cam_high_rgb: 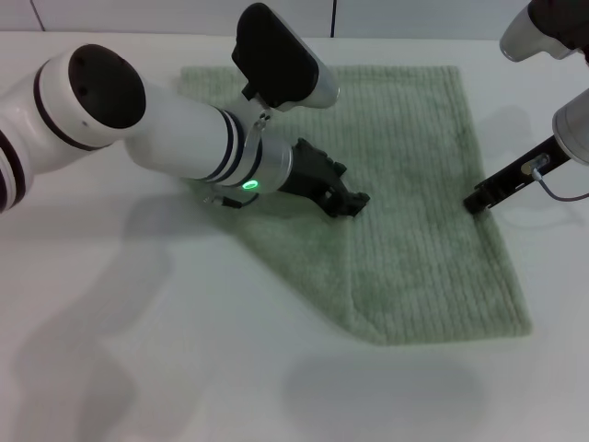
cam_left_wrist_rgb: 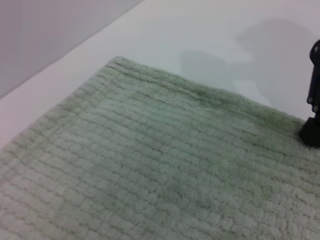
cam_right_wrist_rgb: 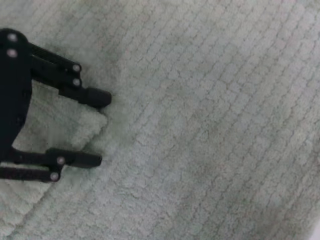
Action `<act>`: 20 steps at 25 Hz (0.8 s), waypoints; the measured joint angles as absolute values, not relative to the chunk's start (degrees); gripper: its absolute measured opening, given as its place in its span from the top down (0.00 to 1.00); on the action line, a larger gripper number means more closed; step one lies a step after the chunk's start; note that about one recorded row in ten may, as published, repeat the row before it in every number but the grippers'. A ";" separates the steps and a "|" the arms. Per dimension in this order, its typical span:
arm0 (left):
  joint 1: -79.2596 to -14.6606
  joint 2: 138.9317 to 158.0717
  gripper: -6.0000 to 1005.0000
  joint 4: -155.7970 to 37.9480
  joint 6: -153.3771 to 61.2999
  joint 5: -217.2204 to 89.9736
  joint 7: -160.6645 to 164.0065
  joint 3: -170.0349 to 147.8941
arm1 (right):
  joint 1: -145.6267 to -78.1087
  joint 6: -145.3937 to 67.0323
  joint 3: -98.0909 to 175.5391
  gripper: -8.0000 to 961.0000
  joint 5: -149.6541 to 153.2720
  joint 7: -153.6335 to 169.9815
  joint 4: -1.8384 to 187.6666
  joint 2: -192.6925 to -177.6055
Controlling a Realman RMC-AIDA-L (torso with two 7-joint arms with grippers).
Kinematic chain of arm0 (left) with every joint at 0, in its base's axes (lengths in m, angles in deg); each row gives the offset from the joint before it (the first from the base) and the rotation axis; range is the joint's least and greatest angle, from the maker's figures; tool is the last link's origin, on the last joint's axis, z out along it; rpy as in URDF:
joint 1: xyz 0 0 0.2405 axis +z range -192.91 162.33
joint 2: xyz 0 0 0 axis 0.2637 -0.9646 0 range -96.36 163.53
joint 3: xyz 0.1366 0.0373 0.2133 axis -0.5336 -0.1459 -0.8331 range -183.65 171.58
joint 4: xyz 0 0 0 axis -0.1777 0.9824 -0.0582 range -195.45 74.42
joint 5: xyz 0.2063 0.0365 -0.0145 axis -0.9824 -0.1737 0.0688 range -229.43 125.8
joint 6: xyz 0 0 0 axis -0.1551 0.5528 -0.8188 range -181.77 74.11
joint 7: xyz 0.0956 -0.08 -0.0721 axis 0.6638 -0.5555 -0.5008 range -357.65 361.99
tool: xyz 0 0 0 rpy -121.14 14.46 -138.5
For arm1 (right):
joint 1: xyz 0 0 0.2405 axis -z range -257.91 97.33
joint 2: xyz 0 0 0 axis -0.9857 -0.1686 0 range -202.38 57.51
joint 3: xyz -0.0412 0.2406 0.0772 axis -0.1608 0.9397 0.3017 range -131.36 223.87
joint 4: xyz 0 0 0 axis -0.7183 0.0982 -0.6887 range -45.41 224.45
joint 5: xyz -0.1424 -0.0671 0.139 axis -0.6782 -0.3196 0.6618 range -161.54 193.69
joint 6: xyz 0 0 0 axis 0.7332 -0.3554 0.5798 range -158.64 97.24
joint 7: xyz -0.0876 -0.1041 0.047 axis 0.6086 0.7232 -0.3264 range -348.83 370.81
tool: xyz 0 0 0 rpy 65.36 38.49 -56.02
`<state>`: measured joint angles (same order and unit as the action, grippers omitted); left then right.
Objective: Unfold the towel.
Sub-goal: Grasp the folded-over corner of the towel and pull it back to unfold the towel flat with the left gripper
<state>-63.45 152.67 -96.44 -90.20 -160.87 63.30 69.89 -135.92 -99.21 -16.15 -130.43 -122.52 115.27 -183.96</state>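
The towel (cam_high_rgb: 405, 184) lies mostly flat on the white surface (cam_high_rgb: 138, 350), its left part hidden under the left arm. The left hand (cam_right_wrist_rgb: 97, 127) hovers over a folded edge, fingers spread, gripping nothing. The right hand (cam_high_rgb: 479, 198) sits at the towel's right edge; its fingers are closed.

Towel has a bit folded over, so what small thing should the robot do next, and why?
Probably close the left end effector on the flap. Its fingers are open and straddle the flap's edge, where one layer of the towel lies doubled over the rest. A grip there would let the arm pull it flat. The right end effector sits at the towel's right edge.
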 joint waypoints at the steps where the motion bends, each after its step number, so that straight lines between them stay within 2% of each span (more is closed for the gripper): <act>1: -63.60 152.68 0.42 -96.32 -90.20 -160.63 63.29 69.48 | -135.92 -99.21 -16.15 0.99 -130.43 -122.52 115.27 -183.97; 14: -63.90 152.68 0.47 -96.16 -89.12 -159.28 63.25 68.28 | -135.91 -99.20 -16.24 0.99 -130.43 -122.37 115.27 -183.97; 17: -63.94 152.68 0.66 -96.18 -88.86 -159.22 63.25 67.94 | -135.95 -99.18 -16.24 0.99 -130.43 -122.20 115.27 -183.97; 20: -63.98 152.68 0.69 -96.20 -88.78 -159.21 63.25 67.71 | -136.01 -99.17 -16.24 0.99 -130.43 -122.14 115.27 -183.97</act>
